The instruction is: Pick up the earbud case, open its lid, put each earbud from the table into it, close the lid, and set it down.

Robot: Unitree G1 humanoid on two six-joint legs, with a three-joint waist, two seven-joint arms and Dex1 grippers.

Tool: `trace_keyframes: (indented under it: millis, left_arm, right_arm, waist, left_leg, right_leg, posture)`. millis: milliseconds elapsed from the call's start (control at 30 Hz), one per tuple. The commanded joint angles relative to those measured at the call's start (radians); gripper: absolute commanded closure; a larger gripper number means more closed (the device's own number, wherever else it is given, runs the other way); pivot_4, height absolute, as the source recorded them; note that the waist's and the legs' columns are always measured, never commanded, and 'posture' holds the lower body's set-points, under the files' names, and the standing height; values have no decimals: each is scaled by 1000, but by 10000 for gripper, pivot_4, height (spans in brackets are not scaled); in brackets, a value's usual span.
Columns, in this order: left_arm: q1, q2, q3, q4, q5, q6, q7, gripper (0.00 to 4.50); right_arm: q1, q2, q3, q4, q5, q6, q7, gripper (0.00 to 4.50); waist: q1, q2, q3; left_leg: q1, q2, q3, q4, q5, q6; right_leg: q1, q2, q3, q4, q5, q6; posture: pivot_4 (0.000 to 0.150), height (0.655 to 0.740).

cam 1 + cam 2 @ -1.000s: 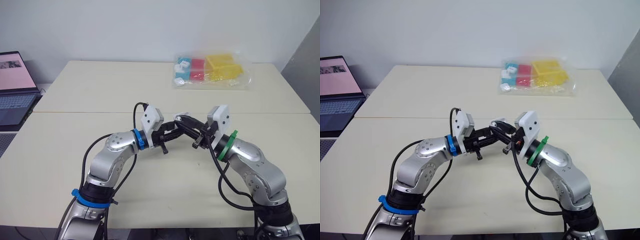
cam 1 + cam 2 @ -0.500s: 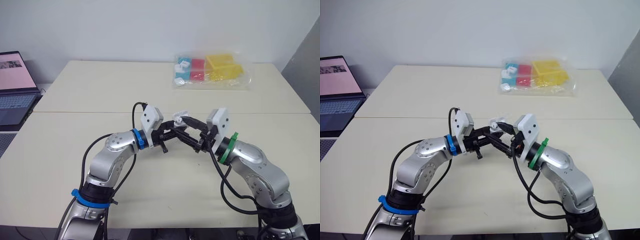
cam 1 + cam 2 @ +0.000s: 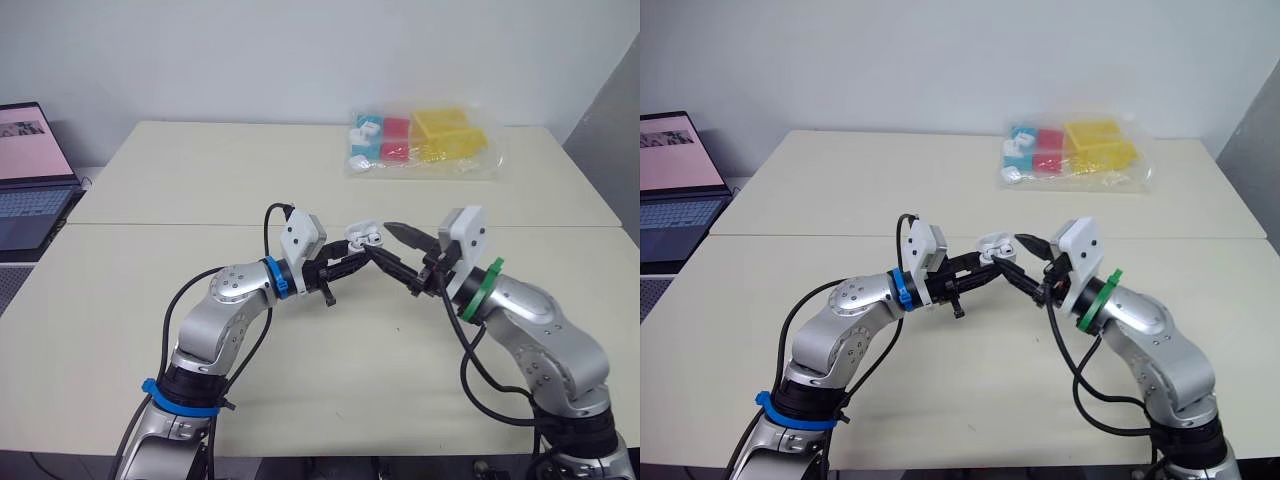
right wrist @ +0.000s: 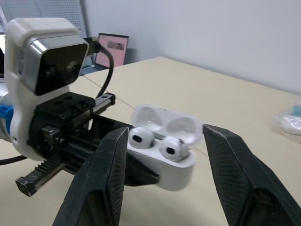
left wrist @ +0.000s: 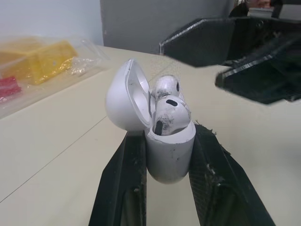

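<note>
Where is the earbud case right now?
In the eye views the earbud case is above the table's middle, held by the left gripper, lid open; the open right gripper is close on its right.

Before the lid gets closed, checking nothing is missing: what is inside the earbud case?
Two white earbuds sit in the open earbud case, heads showing. Their stems are covered, down inside the case.

Clearance mid-table
The left gripper (image 3: 350, 257) with the earbud case (image 3: 362, 236) and the spread right gripper (image 3: 377, 239) crowd the centre. Open table (image 3: 200, 190) all round; bag (image 3: 420, 140) and laptop (image 3: 30, 170) well apart.
</note>
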Motion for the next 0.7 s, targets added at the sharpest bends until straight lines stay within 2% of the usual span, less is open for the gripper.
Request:
trace_keyframes:
  millis: [33,433,533,700]
  left_arm:
    - [-6,4,17,-40,-17,-19,-8,36776]
    - [-4,7,19,-40,-22,-23,-24,36776]
    - [-6,13,15,-39,-18,-29,-37,36776]
    - [-7,22,6,-38,-12,-38,-55,36776]
  right_arm:
    - [-33,-45,-52,-60,56,15,35,19147]
    - [-220,-181,-95,65,111,72,109,19147]
    - [-291,-225,-63,144,70,60,153,24942]
    - [-450,-290,40,294,12,70,274,42428]
  waist:
    - [-1,0,0]
    - [0,0,0]
    - [0,0,0]
    - [-1,0,0]
  left_leg:
    - [0,0,0,0,0,0]
    - [0,0,0,0,0,0]
    - [0,0,0,0,0,0]
    - [0,0,1,0,0,0]
  right_leg:
    - [0,0,0,0,0,0]
    - [0,0,0,0,0,0]
    - [0,0,0,0,0,0]
    - [0,0,1,0,0,0]
  posture:
    - [1500,7400]
    - [1500,7400]
    - [1500,7400]
    - [1500,7400]
